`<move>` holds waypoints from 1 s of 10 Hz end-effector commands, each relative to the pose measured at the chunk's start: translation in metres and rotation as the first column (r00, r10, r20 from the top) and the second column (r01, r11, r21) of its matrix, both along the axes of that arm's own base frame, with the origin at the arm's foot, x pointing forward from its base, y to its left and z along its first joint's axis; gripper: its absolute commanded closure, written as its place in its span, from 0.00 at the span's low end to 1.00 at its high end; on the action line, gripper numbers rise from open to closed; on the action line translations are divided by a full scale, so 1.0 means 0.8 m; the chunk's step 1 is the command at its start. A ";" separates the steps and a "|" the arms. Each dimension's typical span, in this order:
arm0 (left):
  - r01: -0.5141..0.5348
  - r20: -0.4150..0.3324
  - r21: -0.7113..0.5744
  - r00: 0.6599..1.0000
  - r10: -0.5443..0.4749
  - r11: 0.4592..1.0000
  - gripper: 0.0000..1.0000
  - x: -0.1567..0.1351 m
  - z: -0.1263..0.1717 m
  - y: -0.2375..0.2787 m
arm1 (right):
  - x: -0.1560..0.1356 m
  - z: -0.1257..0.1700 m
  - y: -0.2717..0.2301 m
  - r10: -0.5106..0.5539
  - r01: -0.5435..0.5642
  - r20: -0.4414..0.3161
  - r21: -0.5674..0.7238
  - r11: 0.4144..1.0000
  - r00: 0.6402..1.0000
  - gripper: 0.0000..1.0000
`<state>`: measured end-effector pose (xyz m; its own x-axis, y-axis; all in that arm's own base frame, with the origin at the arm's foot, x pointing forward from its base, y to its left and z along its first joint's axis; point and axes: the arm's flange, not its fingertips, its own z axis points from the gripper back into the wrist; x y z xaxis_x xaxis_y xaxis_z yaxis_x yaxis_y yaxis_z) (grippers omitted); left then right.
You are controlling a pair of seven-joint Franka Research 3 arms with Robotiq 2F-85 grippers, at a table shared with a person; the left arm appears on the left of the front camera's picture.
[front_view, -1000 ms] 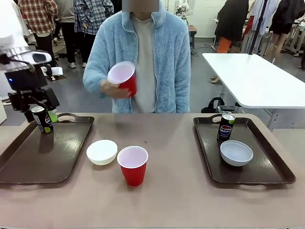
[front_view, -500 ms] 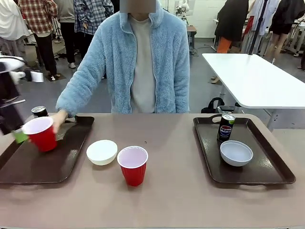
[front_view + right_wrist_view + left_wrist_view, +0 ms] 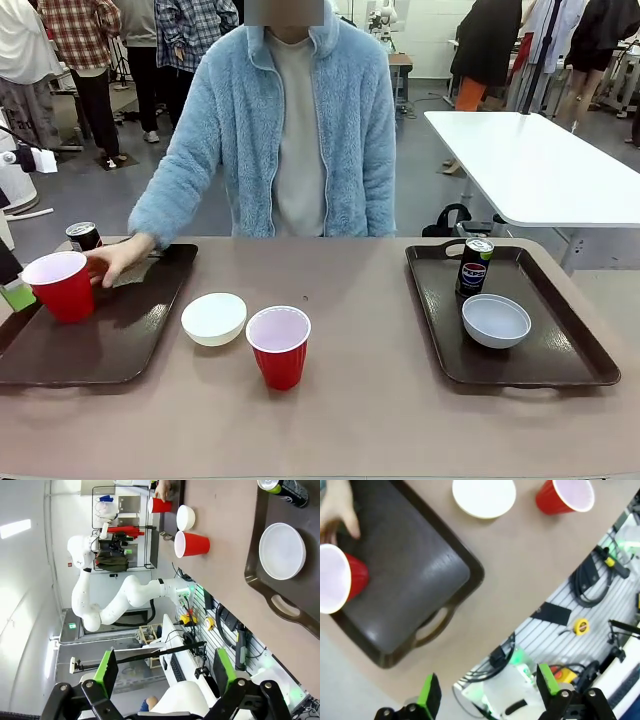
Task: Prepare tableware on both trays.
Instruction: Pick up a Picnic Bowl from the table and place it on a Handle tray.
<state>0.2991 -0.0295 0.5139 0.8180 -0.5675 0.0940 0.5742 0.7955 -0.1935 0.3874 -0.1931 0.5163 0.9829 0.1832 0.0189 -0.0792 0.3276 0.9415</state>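
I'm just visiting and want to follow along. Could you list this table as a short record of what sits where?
Left tray: red cup, left soda can
Right tray: right soda can, pale grey bowl
Table between trays: white bowl, second red cup
Person's hand: on left tray, beside red cup
Left gripper: open, empty
Right gripper: open, empty

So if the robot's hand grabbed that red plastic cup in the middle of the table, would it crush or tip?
Probably light: the red plastic cup looks empty, white inside showing. Its thin wall may flex under a hard squeeze. Narrower at the base than the rim, it might tip if pushed.
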 end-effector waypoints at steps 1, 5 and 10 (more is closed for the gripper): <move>-0.034 0.017 0.003 0.999 0.034 0.999 0.00 0.009 -0.009 0.000 | 0.000 0.001 0.001 -0.007 0.007 -0.003 -0.001 1.000 1.000 0.00; -0.127 0.059 0.002 0.990 0.127 0.992 0.00 0.055 -0.022 -0.026 | 0.000 0.001 0.001 -0.007 0.007 -0.003 -0.001 1.000 1.000 0.00; -0.194 0.097 0.067 0.978 0.187 0.979 0.00 0.131 -0.080 -0.107 | 0.000 0.001 0.001 -0.007 0.007 -0.003 -0.001 1.000 1.000 0.00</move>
<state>0.3929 -0.1047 0.4564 0.8845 -0.4469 0.1337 0.4596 0.8839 -0.0862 0.3870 -0.1936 0.5166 0.9832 0.1814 0.0188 -0.0787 0.3286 0.9412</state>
